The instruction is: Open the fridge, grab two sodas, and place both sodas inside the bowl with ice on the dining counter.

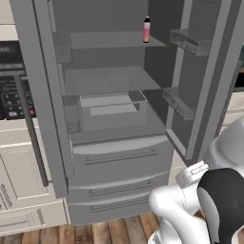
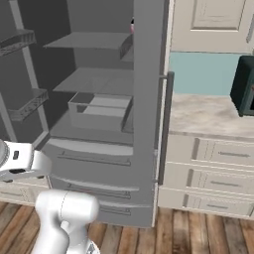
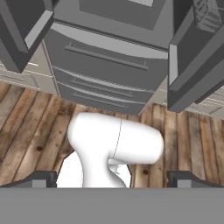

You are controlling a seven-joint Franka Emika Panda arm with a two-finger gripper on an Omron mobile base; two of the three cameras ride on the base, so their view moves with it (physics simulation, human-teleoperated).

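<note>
The grey fridge (image 1: 119,157) stands in front of me with both upper doors swung wide. A pink soda (image 1: 147,29) with a dark cap stands upright at the right end of the top shelf, and a sliver of that soda (image 2: 132,26) peeks past the door edge in the right base view. The lower shelves and the clear bin (image 1: 112,110) look bare. My gripper (image 3: 112,178) is open with nothing between its fingertips (image 3: 43,178). It is held high, well apart from the shelves, and faces the fridge's shut bottom drawers (image 3: 109,65) and the floor.
The open left door (image 1: 35,95) and right door (image 1: 209,81) jut out toward me, each with wire racks. A black-panelled oven (image 1: 12,81) sits in cream cabinets on the left. On the right, a marble-look counter (image 2: 208,116) holds a dark appliance (image 2: 244,87). The floor (image 3: 26,127) is wood.
</note>
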